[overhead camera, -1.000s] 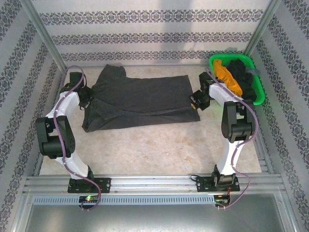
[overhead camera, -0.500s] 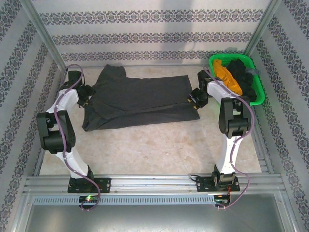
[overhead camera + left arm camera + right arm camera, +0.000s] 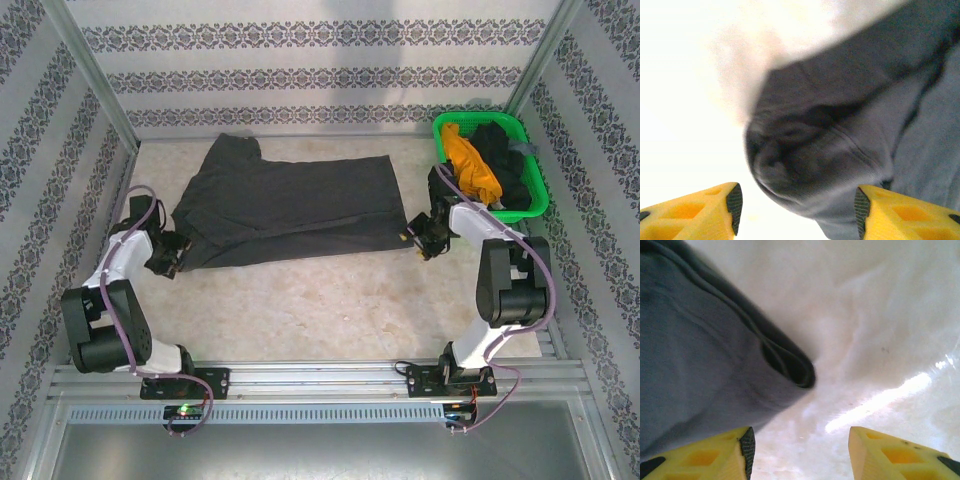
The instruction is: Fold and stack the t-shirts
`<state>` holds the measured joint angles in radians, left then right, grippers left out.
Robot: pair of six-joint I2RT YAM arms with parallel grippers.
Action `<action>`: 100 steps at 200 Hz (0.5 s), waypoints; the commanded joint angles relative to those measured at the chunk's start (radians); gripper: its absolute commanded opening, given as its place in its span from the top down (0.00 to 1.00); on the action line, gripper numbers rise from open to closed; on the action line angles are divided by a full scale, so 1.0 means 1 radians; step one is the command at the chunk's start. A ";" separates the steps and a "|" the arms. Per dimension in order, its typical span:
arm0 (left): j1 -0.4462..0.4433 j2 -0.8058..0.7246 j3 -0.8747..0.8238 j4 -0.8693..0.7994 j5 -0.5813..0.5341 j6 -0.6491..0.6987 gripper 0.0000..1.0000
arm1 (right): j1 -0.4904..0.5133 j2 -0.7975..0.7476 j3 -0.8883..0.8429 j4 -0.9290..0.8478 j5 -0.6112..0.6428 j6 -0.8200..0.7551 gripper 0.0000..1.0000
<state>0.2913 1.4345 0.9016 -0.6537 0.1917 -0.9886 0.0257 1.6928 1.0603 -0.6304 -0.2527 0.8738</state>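
Observation:
The charcoal-grey t-shirt (image 3: 290,208) lies partly folded across the middle of the table, one sleeve sticking out at the back left. My left gripper (image 3: 168,256) is open at its near left corner; in the left wrist view that rounded corner (image 3: 805,160) sits between the yellow fingers (image 3: 715,210), unpinched. My right gripper (image 3: 420,240) is open at the near right corner; the folded corner (image 3: 790,367) lies just ahead of the left finger (image 3: 725,452), bare table between the jaws. A mustard-yellow shirt (image 3: 470,168) and a black shirt (image 3: 505,160) lie in the green basket (image 3: 538,195).
The basket stands at the back right corner by the patterned wall. A metal frame runs along the table's sides and near edge. Bare table (image 3: 320,310) stretches between the shirt and the arm bases.
Both arms have swung from the shirt's far side edges toward me, down to its near corners. The shirt's left side has shifted slightly.

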 commanded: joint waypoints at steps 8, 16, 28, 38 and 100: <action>0.040 0.018 0.013 0.033 0.037 -0.079 0.42 | -0.007 0.027 -0.009 0.060 -0.031 -0.043 0.47; 0.040 0.034 0.021 0.020 0.045 -0.091 0.44 | -0.007 0.039 -0.010 0.061 -0.030 -0.045 0.47; 0.040 0.047 0.020 -0.002 0.049 -0.114 0.49 | -0.007 0.054 -0.008 0.063 -0.026 -0.045 0.47; 0.040 0.043 0.011 -0.016 0.039 -0.130 0.55 | -0.007 0.062 -0.008 0.069 -0.025 -0.043 0.48; 0.042 0.026 0.003 -0.086 -0.017 -0.184 0.60 | 0.000 0.126 0.047 0.074 -0.011 -0.037 0.51</action>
<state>0.3241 1.4727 0.9054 -0.6968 0.2012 -1.1236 0.0235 1.7893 1.0706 -0.5701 -0.2710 0.8520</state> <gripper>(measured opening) 0.405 0.497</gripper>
